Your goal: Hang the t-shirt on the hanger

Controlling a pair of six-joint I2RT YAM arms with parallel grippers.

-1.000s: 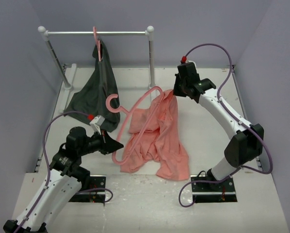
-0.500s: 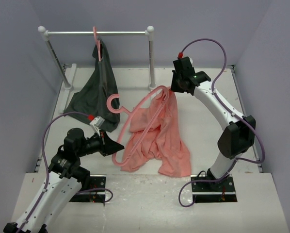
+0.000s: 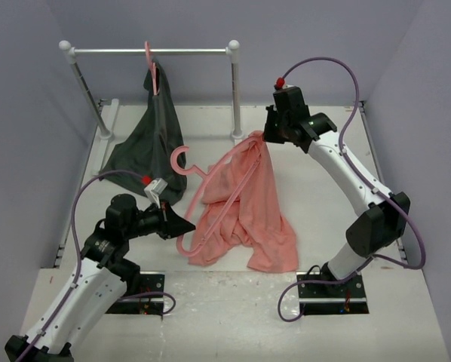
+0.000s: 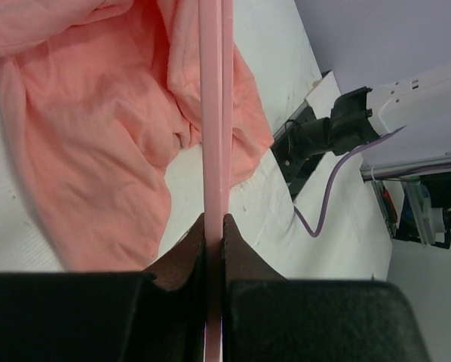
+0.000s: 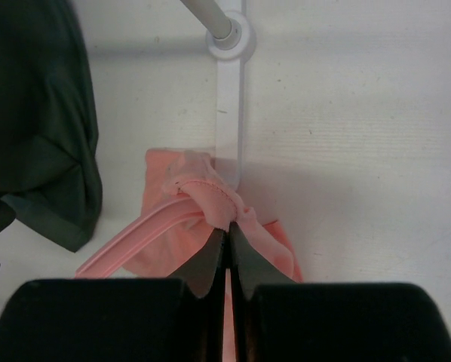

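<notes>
Two grippers busy, both closed down to a thin slit. Left gripper (image 4: pixel 214 219) clamps the thin pink hanger (image 4: pixel 214 113) near one end of its bar. From the fingertips the bar runs straight ahead and out over the t-shirt (image 3: pixel 256 219). Right gripper (image 5: pixel 227 230) pinches a bunched fold of the shirt's edge right at its tips. A pink strip runs off to one side from that bunch. Cannot tell if the hanger's far end is also caught in that pinch or just sits under the cloth.

The hanger lies slanted between the two grippers, its hook off to the side toward the dark garment (image 3: pixel 146 143) that hangs from the rail (image 3: pixel 188 51). Most of the shirt is crumpled on the table (image 3: pixel 323 188) below the right gripper, partly draped along the hanger. It looks partly threaded, not seated on both shoulders yet.

Risks, judged from here:
- The cloth pinch is small, so a hard pull could slip the fold out and drop the shirt.
- The left grip is on a thin smooth bar near its end. Shirt drag could twist or slide the hanger in the jaws.
- Pulling along the wrong line may bunch cloth at one shoulder instead of drawing it over.
- The hook sits near the dark garment and could snag it if the hanger swings that way.
</notes>
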